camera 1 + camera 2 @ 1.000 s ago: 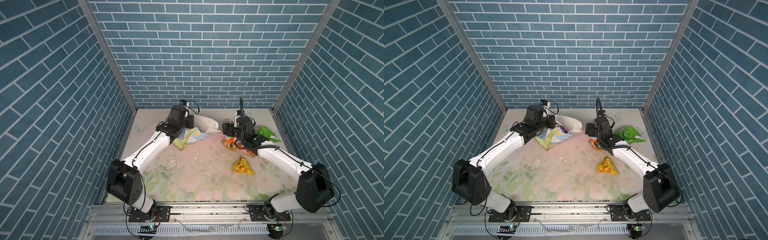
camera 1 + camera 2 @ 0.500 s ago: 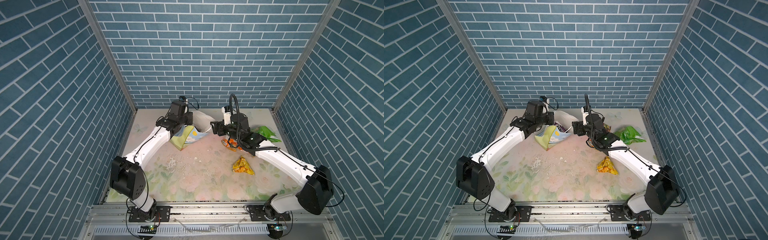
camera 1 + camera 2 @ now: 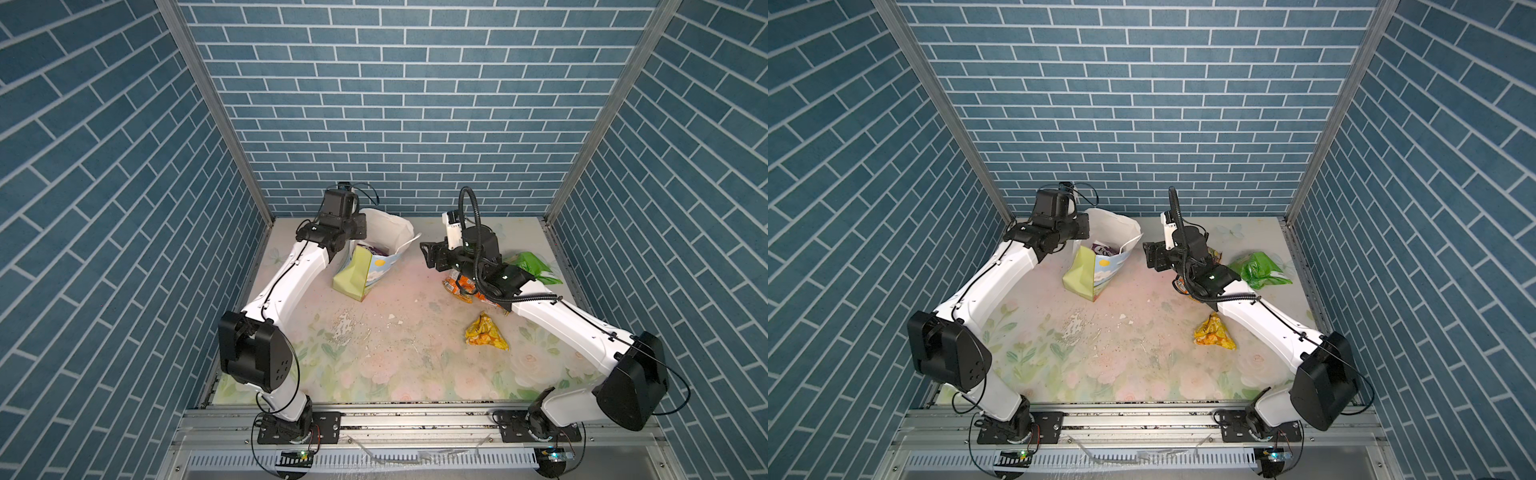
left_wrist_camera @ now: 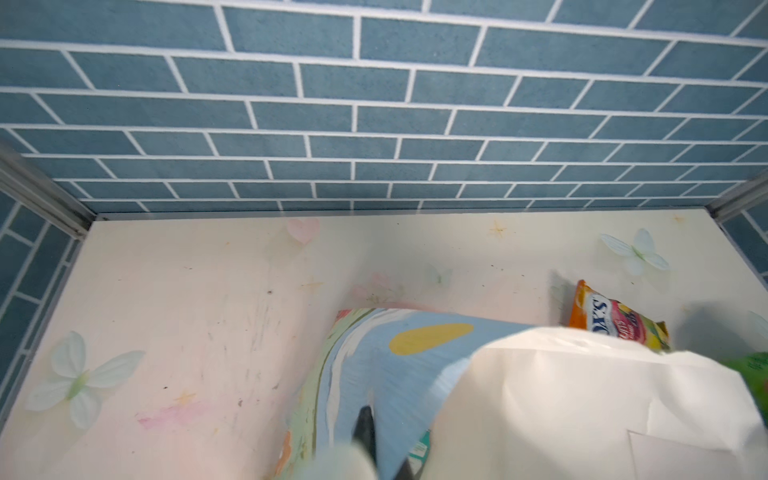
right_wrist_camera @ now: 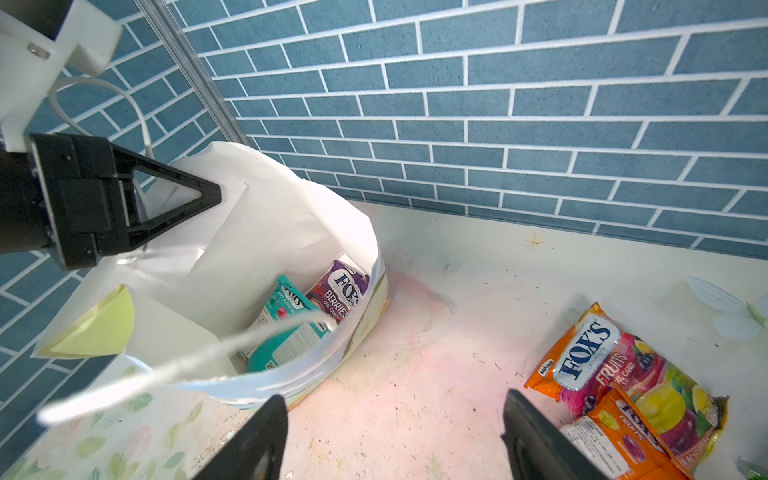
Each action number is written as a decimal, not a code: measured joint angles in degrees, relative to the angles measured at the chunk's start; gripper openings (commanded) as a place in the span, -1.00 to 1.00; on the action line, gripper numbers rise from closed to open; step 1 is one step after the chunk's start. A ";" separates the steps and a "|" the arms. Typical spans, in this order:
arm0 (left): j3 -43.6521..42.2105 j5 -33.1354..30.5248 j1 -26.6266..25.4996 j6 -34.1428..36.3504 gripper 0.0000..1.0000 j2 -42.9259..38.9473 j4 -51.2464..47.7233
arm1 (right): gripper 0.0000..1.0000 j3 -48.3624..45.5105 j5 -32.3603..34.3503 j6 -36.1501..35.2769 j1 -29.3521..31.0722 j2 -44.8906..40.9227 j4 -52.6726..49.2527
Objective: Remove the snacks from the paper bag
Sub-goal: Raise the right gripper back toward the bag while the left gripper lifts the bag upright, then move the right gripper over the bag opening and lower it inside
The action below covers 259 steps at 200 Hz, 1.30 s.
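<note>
The left fingers (image 5: 210, 194) are pinching shut on the white rim of the paper bag (image 5: 270, 224), standing tilted at the back of the table (image 3: 395, 332), while the right fingers (image 3: 430, 257) are hovering wide apart and empty beside its mouth. Inside are lying two snacks, a teal packet (image 5: 286, 332) and a purple packet (image 5: 340, 291); four are lying outside: two orange packets (image 5: 598, 357), one green packet (image 3: 530, 268), one yellow packet (image 3: 484, 332). Light, crinkly and slippery, each is probably calling for a pinch on its sealed top edge.
</note>
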 measured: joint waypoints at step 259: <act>12.55 -2.23 -7.98 12.37 -1.00 14.01 0.26 | 0.54 -9.55 -6.88 8.72 0.00 1.51 13.27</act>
